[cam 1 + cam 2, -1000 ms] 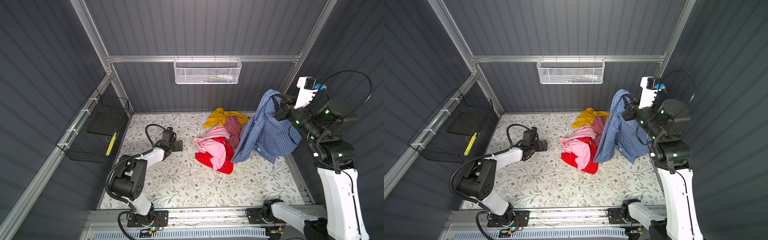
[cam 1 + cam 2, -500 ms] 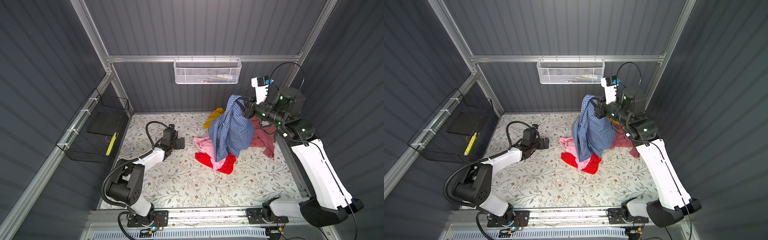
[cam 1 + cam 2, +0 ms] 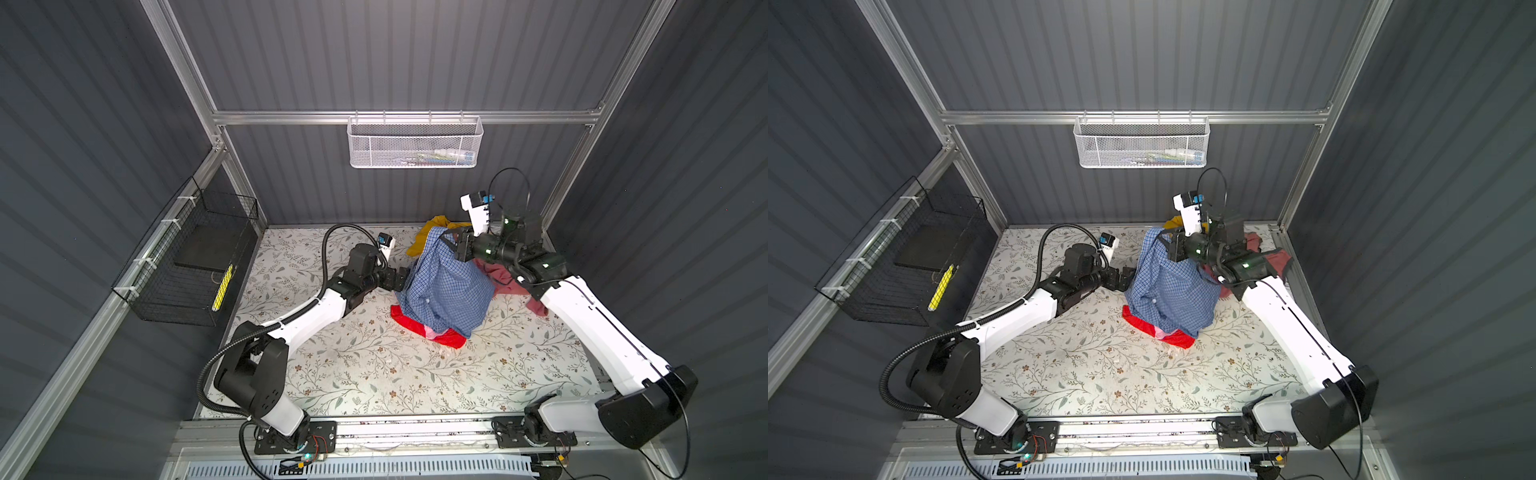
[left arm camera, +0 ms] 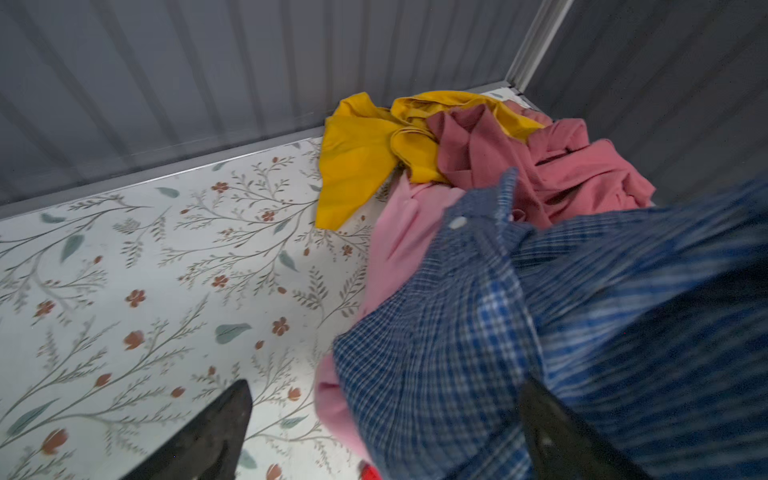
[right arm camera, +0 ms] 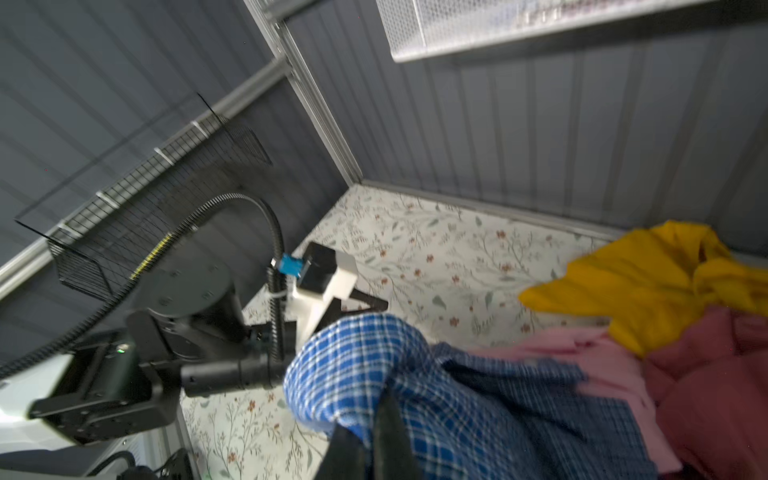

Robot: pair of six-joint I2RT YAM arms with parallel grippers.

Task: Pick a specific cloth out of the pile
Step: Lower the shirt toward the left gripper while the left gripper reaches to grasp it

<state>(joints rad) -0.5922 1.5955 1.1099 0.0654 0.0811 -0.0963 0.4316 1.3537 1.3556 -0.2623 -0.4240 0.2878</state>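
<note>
Fingers [image 5: 390,432] of the right gripper [image 3: 449,244] are pressed together on a bunched fold of the cloth [image 3: 446,291], the blue and white checked shirt, and hold that fold up off the surface [image 3: 374,365]. Below those fingers the shirt hangs as a loose tent, and its lower edge lies on the pile [image 4: 465,137]. A red garment [image 3: 419,328] pokes out underneath, a light pink garment [image 4: 399,249] lies directly under the hem, and the yellow garment [image 4: 361,158] and dusty-rose garment [image 4: 582,174] sit beyond the fingers toward the back wall.

The left gripper [image 4: 386,386] is spread wide and holds nothing. The shirt's near edge lies between and just ahead of its fingers [image 4: 199,436]. Whether either finger touches the fabric I cannot tell.

As I judge it, the shirt is gripped but not yet clear of the heap. The main risk is that the left fingers close on checked fabric and the pink layer beneath it together, so a wrong garment comes along. The thin weave is also held by one small fold only, and a sideways pull while the hem drags on the pile could slide it out of the right fingers. The right forearm passes over the dusty-rose garment and might snag it.
</note>
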